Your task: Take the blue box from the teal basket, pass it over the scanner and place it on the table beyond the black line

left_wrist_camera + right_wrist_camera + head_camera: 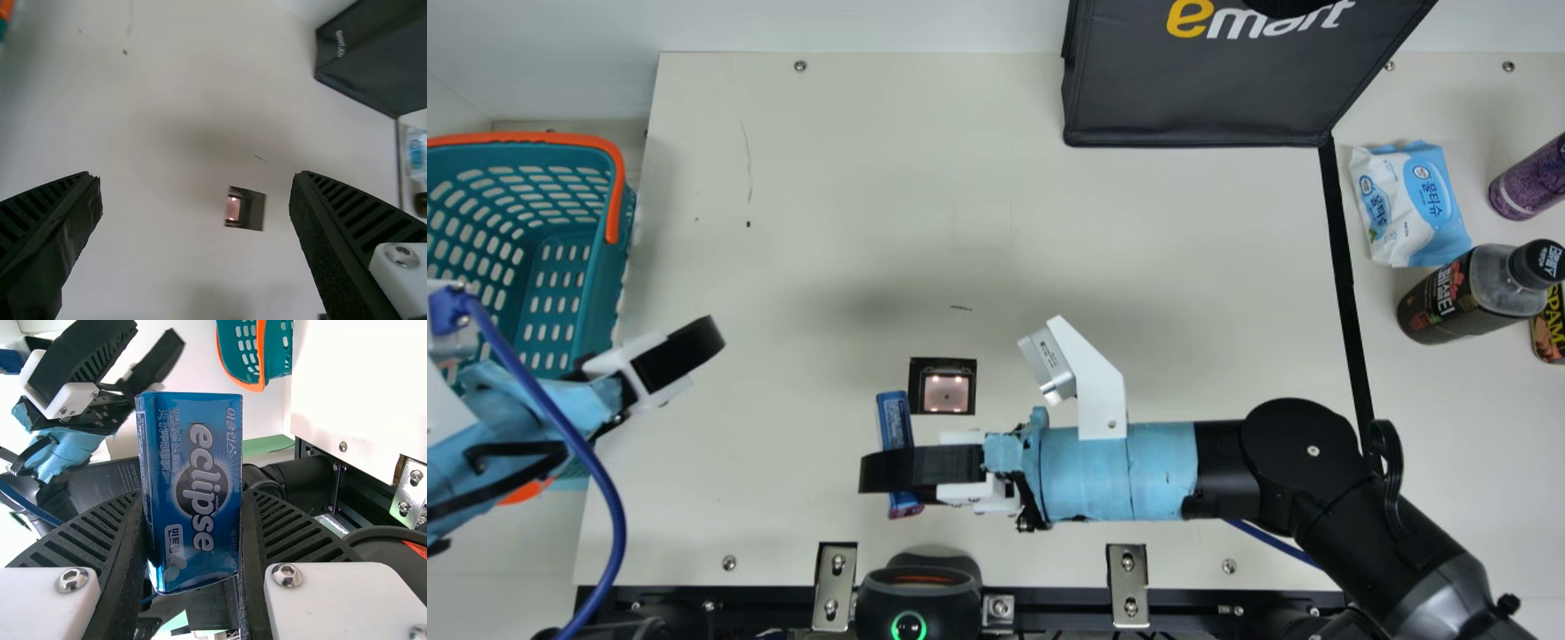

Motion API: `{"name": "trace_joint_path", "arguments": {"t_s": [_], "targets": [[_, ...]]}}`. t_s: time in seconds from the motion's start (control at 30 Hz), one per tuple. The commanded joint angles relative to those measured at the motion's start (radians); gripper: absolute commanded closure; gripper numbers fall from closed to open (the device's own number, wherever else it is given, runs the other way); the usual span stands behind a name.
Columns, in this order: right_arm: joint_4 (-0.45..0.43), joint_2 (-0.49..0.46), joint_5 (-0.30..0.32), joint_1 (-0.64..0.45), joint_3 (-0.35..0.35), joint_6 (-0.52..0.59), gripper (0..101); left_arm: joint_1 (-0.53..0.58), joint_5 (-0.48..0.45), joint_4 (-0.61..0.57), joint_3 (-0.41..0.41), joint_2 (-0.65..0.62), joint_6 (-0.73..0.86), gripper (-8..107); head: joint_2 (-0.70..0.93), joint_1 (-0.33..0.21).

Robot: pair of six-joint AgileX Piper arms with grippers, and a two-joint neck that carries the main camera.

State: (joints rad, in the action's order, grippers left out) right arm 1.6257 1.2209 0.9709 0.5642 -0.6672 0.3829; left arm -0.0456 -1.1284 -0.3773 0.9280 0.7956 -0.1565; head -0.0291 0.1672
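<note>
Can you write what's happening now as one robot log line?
right gripper: gripping blue box | box: left of scanner in main view | left gripper: open, empty | black line: box not yet beyond

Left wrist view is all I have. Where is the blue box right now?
Observer: The right tool has the blue box clamped between its two fingers.
Operator: Is it over the scanner?
Observer: Not by the main view: it appears just off the left side of the scanner, slightly toward that view's bottom.
Operator: Anything past the black line that I might miss?
Observer: Past the black line, a purple container lies at the main view's right edge, beyond the pack of wipes.
</note>
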Motion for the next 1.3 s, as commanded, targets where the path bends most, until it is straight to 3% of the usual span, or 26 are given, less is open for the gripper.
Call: {"name": "trace_joint_path", "arguments": {"t_s": [0.0,0.17,0.2,0.37,0.6,0.8,1.27], "targets": [[0.000,0.000,0.000,0.000,0.000,0.000,101,0.065,-0.002,0.192,0.029,0.003,-0.041,9,0.002,-0.029],[0.000,0.000,0.000,0.000,0.000,0.000,101,0.177,-0.015,0.313,0.069,0.021,-0.130,9,0.002,-0.029],[0.000,0.000,0.000,0.000,0.000,0.000,101,0.129,-0.011,0.219,0.063,0.018,-0.097,9,0.002,-0.029],[-0.007,-0.002,-0.001,0.000,-0.006,-0.009,101,0.176,-0.016,0.310,0.068,0.020,-0.130,9,0.002,-0.029],[-0.088,0.009,-0.013,0.003,-0.046,-0.054,101,0.176,-0.022,0.311,0.068,0.020,-0.130,9,0.002,-0.029],[-0.246,0.017,-0.031,0.012,-0.116,-0.151,101,0.176,-0.020,0.311,0.068,0.020,-0.130,9,0.002,-0.029],[-0.738,0.065,-0.047,0.087,-0.309,-0.442,101,0.176,-0.018,0.311,0.068,0.020,-0.130,9,0.002,-0.029]]}}
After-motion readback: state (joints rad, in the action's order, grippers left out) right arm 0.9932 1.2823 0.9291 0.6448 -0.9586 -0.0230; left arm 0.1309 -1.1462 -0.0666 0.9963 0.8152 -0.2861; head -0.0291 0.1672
